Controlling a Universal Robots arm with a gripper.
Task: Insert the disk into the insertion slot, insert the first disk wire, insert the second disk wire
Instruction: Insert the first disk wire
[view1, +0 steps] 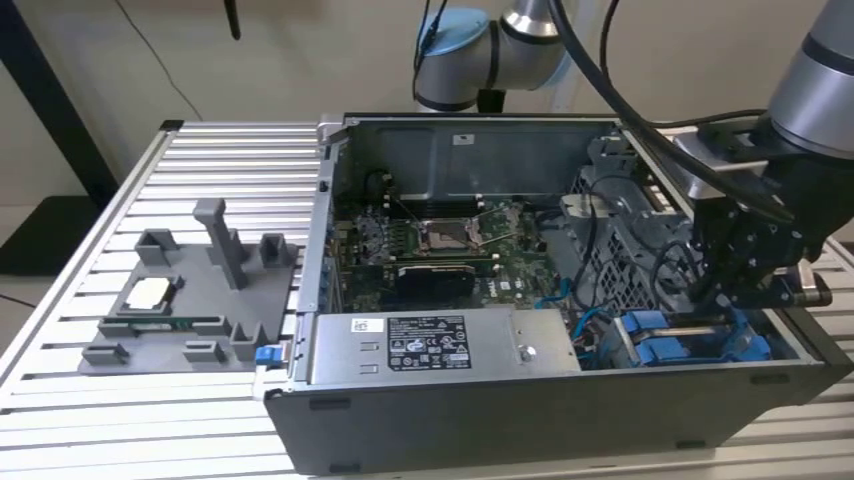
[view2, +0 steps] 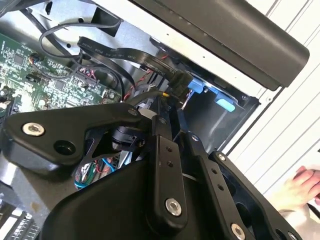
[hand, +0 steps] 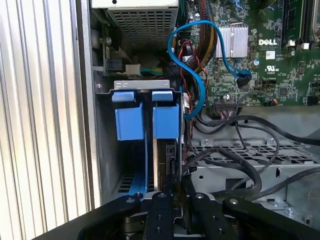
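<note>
- Disk (hand: 166, 160): stands on edge in the insertion slot (hand: 145, 86), under one of the blue clips; looks seated, though its lower part is hidden.
- Gripper (view2: 170, 102): fingers drawn close together, apparently pinching the black plug of a disk wire (view2: 120, 53), right at the disk's end.
- Risk: plug meets the port skewed, binds or bends; the view of the mating faces is blocked by the fingers.
- Risk: the flat wire arcs tautly behind; its pull could twist the plug in the grip.
- Blue cable (hand: 197, 85) loops just beside the slot; black cable bundle (hand: 240, 150) lies near. Either could snag a finger.
- Power-supply box (view1: 441, 345) flanks the bay.
- A person's hand (view2: 305, 187) rests outside the case wall.
</note>
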